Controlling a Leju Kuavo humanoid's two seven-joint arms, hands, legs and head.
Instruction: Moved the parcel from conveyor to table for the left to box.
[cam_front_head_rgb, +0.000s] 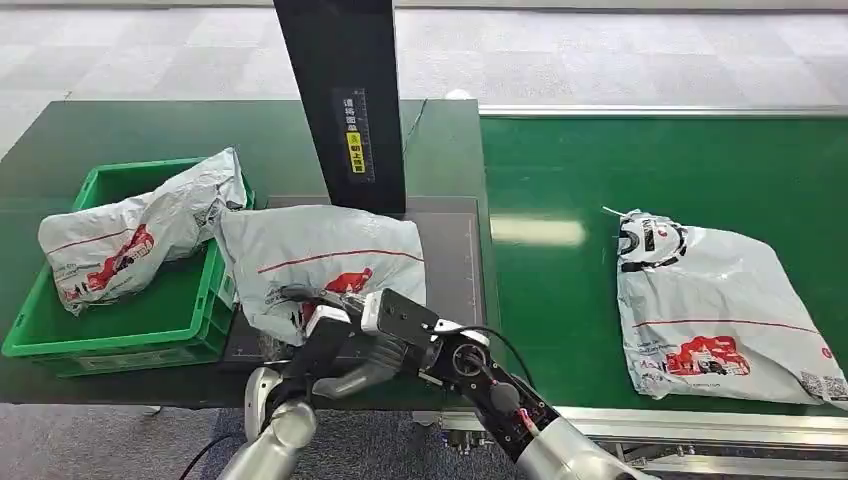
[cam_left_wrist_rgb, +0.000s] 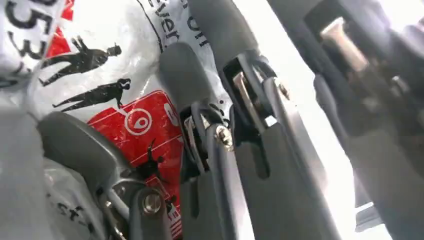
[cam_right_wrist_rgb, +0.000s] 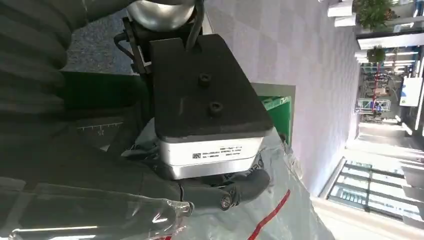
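A grey plastic parcel (cam_front_head_rgb: 325, 255) with red print lies on the dark pad (cam_front_head_rgb: 455, 255) of the table. My left hand (cam_front_head_rgb: 318, 335) is at its near edge. In the left wrist view its thumb (cam_left_wrist_rgb: 75, 145) and fingers (cam_left_wrist_rgb: 200, 95) lie against the parcel's (cam_left_wrist_rgb: 125, 60) printed skin and grip it. My right hand (cam_front_head_rgb: 385, 350) is close beside the left hand at the same edge. Its dark fingers (cam_right_wrist_rgb: 240, 190) rest on the parcel (cam_right_wrist_rgb: 280, 220) under the left wrist's camera box (cam_right_wrist_rgb: 205, 100); whether they hold it is hidden.
To the left a green bin (cam_front_head_rgb: 110, 335) holds another parcel (cam_front_head_rgb: 130, 240). A third parcel (cam_front_head_rgb: 720, 310) lies on the green conveyor (cam_front_head_rgb: 560, 330) to the right. A black post (cam_front_head_rgb: 345, 100) stands behind the pad.
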